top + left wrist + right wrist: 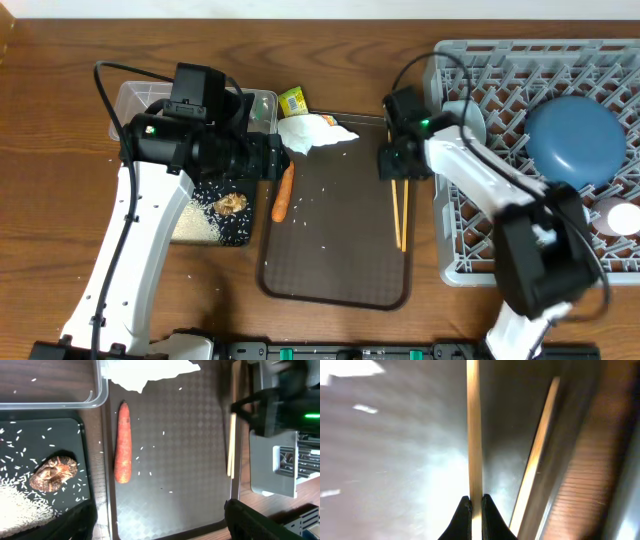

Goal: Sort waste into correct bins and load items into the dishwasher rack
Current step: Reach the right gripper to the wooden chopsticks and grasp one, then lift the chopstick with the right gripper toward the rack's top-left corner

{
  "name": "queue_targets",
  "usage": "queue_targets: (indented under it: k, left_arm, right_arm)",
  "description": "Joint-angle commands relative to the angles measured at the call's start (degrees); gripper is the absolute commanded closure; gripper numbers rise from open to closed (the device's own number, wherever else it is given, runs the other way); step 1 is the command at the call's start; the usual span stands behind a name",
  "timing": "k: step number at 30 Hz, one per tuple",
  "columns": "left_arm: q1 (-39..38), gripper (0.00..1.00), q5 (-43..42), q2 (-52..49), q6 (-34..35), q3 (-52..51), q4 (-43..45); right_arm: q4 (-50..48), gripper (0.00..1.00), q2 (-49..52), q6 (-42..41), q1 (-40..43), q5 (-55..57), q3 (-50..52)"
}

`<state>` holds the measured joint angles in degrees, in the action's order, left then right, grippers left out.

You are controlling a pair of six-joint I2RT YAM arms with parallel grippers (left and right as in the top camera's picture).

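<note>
- While our right gripper (476, 505) sits pinched on one chopstick (474, 435), that stick runs straight ahead from the fingertips, lengthwise along the brown tray's (335, 250) right edge.
- We see the second chopstick (535, 460) just beside it, thin pale wood.
- Our left gripper (272, 158), jaws spread, hangs farther off, over the carrot (122, 442).
- The dishwasher rack (462, 255) lies just right.

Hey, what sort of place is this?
Probably a staged dish-clearing station, not a real kitchen: a wooden table with a dishwasher rack holding a plate, and a serving tray with a carrot and chopsticks.
</note>
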<state>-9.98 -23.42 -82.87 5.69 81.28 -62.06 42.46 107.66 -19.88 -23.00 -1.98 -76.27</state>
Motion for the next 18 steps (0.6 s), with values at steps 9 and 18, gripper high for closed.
queue_targets:
  k: [9, 18]
  left_arm:
    - [-0.1, 0.17, 4.0, 0.0, -1.0, 0.1, -0.3]
    - [-0.1, 0.16, 4.0, 0.0, -1.0, 0.1, -0.3]
  right_arm:
    - [1.0, 0.99, -20.4, 11.8, 12.7, -1.0, -3.3]
    - [0.9, 0.99, -20.6, 17.4, 28.6, -4.6, -3.3]
